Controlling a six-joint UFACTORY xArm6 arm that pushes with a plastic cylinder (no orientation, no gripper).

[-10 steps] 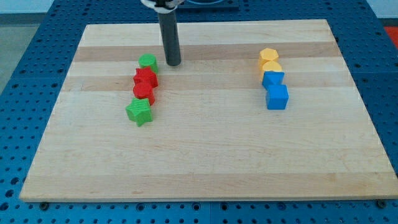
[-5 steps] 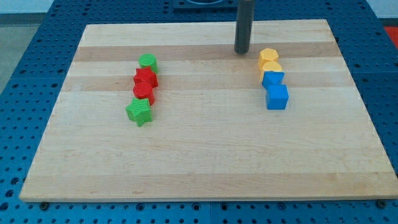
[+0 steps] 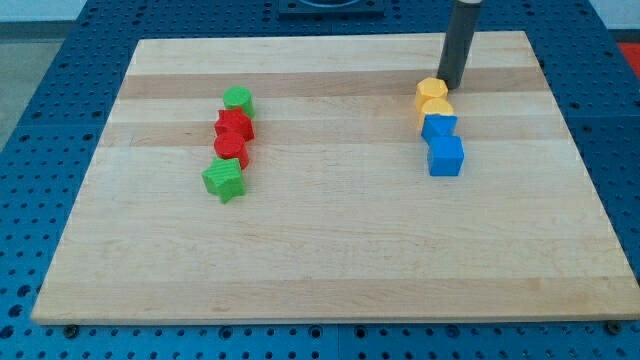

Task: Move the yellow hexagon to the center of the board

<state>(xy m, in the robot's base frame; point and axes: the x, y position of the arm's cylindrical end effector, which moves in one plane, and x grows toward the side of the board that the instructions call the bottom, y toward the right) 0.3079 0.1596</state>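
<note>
Sitting just left of my tip [image 3: 451, 85]: yellow hexagon [image 3: 431, 90]

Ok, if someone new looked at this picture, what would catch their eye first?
Two tight columns of bright blocks on the pale wooden board: green and red ones at the view's left, yellow and blue at the right. Then my tip, at the upper right edge of the yellow hexagon, which tops the right column.

Pale wood board [image 3: 330, 250] on blue perforated, prob. metal, table [image 3: 40, 90].

my tip [image 3: 450, 84] | just top-right of yellow hexagon [image 3: 431, 90]
</note>
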